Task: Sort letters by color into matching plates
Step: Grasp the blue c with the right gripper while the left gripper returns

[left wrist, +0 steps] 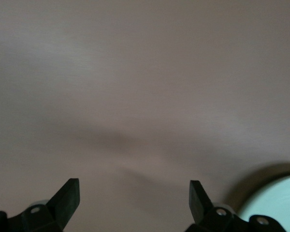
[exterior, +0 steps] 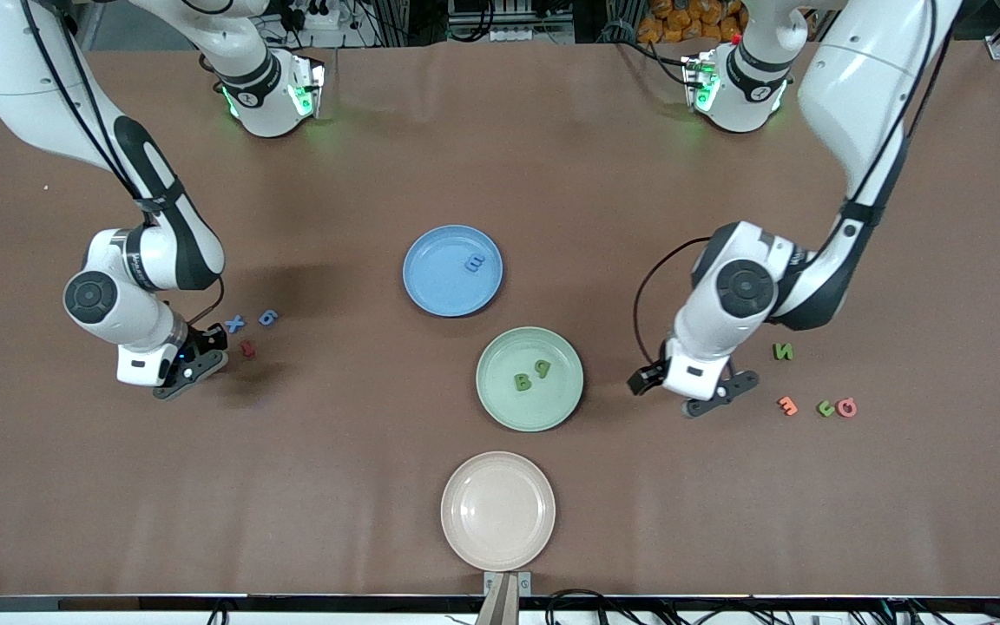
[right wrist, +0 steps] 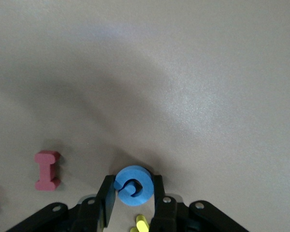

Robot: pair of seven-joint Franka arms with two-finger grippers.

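Letters, left of frame first: right gripper [exterior: 194, 369] low at the table, its fingers [right wrist: 108, 198] clamped on a round blue letter [right wrist: 133, 185]; blue X [exterior: 235, 325], blue 6 [exterior: 267, 317] and a red letter [exterior: 247, 349] lie beside it. Centre: blue plate [exterior: 430, 291] holds one blue letter; green plate [exterior: 500, 399] just below holds two green ones; beige plate [exterior: 465, 538] lowest. Right of frame: left gripper [exterior: 708, 395] hangs with fingers apart, empty, beside the green plate; green N [exterior: 783, 351] and a second green letter [exterior: 825, 408] wait nearby among orange ones. Step judged: pick-up of a blue piece; next calls for a lift and carry to the blue plate.
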